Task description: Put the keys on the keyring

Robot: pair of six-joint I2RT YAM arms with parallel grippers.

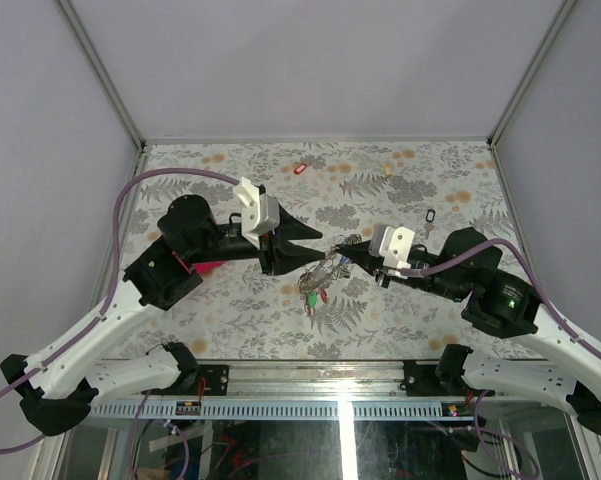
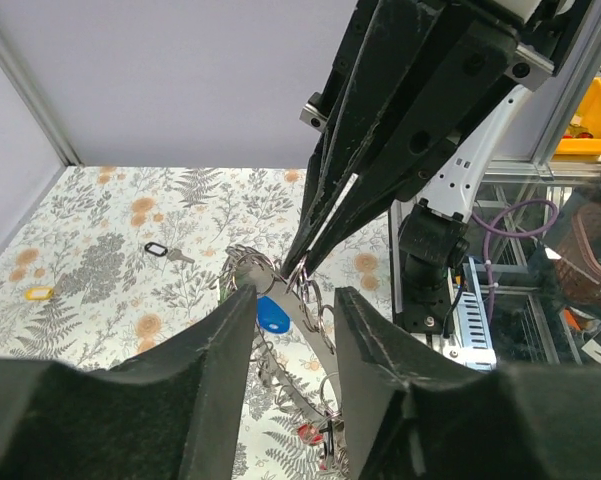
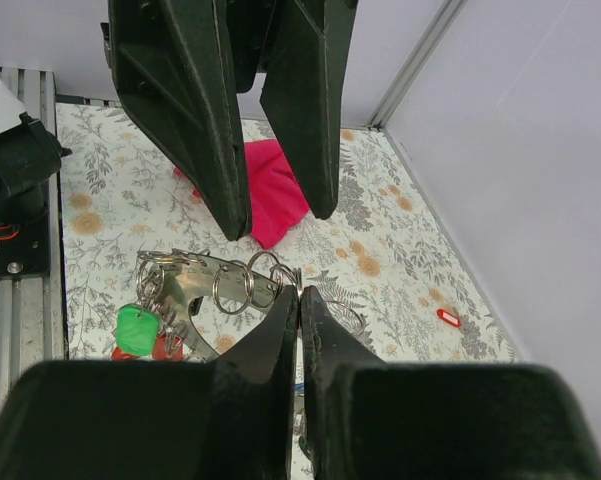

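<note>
Left arm comes in from the left, forearm high over the table (image 1: 400, 330), left gripper (image 1: 314, 249) pointing right. Right arm mirrors it from the right, right gripper (image 1: 350, 254) pointing left, so the tips nearly meet mid-table.

keyring (image 3: 195, 285) hangs between the two grippers, off the surface: a grey metal band strung with small split rings. The keys (image 1: 315, 290) on it dangle below, with a green tag (image 3: 135, 328), a blue tag (image 2: 272, 315) and red ones.

Left jaws are partly open. Its fingers (image 2: 215, 350) straddle the ring band with a gap on each side, no clamp visible.

Right jaws are closed tight, fingertips (image 3: 285, 310) pinched on the ring's edge, carrying it.

Loose on the table: black-tag key (image 2: 157, 249), red-tag key (image 3: 447, 317) and cream-tag key (image 1: 388, 170), all well apart from the ring. Magenta cloth (image 3: 270, 195) lies under the left arm.
</note>
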